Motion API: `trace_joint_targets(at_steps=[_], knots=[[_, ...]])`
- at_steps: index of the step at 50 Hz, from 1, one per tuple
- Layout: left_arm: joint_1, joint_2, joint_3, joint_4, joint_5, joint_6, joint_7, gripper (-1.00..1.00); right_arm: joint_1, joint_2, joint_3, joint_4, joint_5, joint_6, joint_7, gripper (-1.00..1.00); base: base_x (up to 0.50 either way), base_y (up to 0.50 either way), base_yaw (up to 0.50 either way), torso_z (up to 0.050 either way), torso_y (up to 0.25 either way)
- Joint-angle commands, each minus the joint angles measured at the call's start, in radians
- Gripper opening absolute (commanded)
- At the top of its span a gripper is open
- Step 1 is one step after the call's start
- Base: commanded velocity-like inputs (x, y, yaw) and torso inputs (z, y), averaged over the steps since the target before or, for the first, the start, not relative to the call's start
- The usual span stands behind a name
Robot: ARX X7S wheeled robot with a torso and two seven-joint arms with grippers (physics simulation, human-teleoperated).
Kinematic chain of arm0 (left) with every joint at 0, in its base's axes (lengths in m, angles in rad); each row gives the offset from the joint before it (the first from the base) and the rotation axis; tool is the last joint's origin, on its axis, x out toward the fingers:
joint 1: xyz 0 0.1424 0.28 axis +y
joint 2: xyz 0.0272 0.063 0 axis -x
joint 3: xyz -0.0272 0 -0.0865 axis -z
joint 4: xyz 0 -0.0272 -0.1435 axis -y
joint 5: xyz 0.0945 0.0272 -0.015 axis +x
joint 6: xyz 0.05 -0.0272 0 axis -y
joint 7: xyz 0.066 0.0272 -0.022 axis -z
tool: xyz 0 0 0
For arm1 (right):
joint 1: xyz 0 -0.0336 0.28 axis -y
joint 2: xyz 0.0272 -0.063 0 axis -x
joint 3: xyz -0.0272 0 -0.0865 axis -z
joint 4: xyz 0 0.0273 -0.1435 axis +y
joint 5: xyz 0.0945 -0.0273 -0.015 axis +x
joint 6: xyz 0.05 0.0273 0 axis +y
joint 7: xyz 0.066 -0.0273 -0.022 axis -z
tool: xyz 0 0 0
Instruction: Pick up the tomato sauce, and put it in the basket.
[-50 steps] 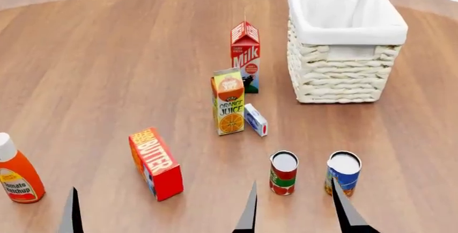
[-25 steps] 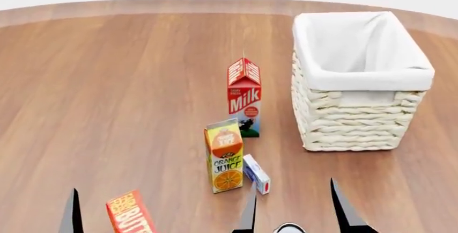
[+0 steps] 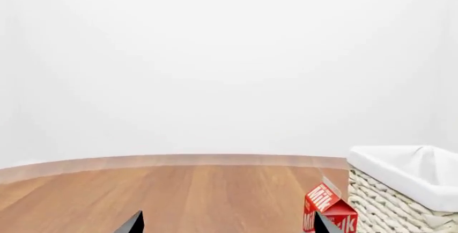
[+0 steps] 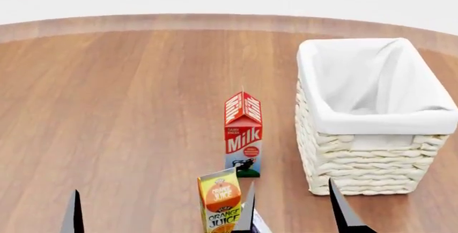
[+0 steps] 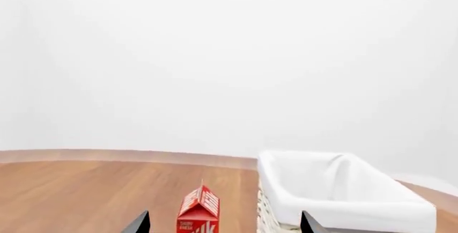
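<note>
Tomato sauce: not visible in any current view; location cannot be told. Basket (image 4: 372, 152): upright on the surface (image 4: 128, 109), lined, empty, just beside the milk carton (image 4: 243, 136). Orange juice carton (image 4: 220, 203): near the lower edge of the head view. Left gripper (image 3: 225, 227) and right gripper (image 5: 223, 225): fingertips spread apart, nothing between them. Risk: reaching down unseen, either gripper could topple the cartons or close on the wrong can.

Wooden table (image 4: 128, 109) carries basket (image 4: 357, 163), milk carton (image 4: 243, 136), juice carton (image 4: 220, 203).
</note>
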Motion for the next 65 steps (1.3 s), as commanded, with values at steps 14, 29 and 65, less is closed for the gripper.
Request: trace_joint_targets(at_steps=[14, 29, 65], knots=[[0.002, -0.003, -0.016, -0.005, -0.033, 0.036, 0.018, 1.0, -0.015, -0.013, 0.029, -0.003, 0.026, -0.057, -0.02, 1.0, 0.0, -0.44, 0.0, 0.0, 0.0], [-0.006, -0.019, -0.01, 0.006, -0.054, 0.022, -0.002, 1.0, -0.011, -0.005, 0.028, 0.007, 0.043, -0.064, -0.012, 1.0, 0.0, -0.5, 0.0, 0.0, 0.0], [-0.006, -0.047, 0.01, -0.002, -0.072, 0.043, -0.03, 1.0, 0.001, 0.024, 0.0, 0.009, 0.053, -0.051, 0.023, 1.0, 0.16, -0.21, 0.0, 0.0, 0.0]])
